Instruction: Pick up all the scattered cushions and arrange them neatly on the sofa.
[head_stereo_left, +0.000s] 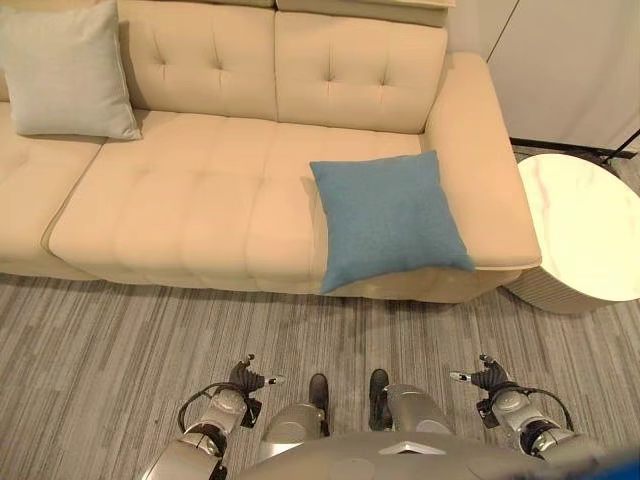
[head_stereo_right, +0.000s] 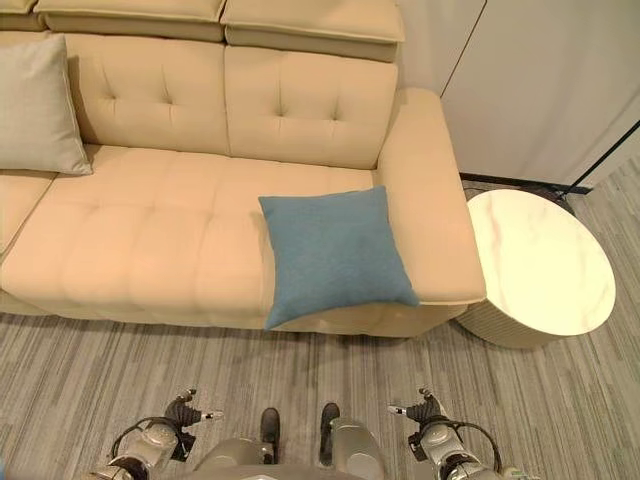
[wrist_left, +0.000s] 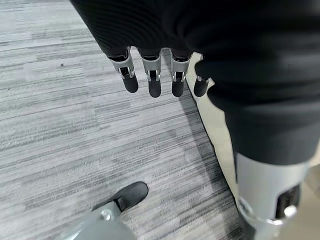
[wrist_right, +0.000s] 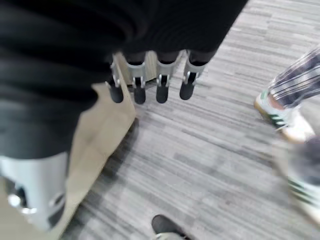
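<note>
Currently both hands hang low in front of the beige tufted fabric sofa (head_stereo_left: 200, 200), holding nothing: left hand (head_stereo_left: 243, 381) and right hand (head_stereo_left: 487, 379) with fingers straight and relaxed. Square blue fabric cushion (head_stereo_left: 388, 217) lies flat on the sofa seat beside its armrest, a corner overhanging the front edge, likely needing propping upright. Pale grey cushion (head_stereo_left: 65, 70) leans on the sofa back.

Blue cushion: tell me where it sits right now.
In the left eye view the blue cushion lies on the sofa seat's front right corner, against the right armrest, overhanging the front edge.
</note>
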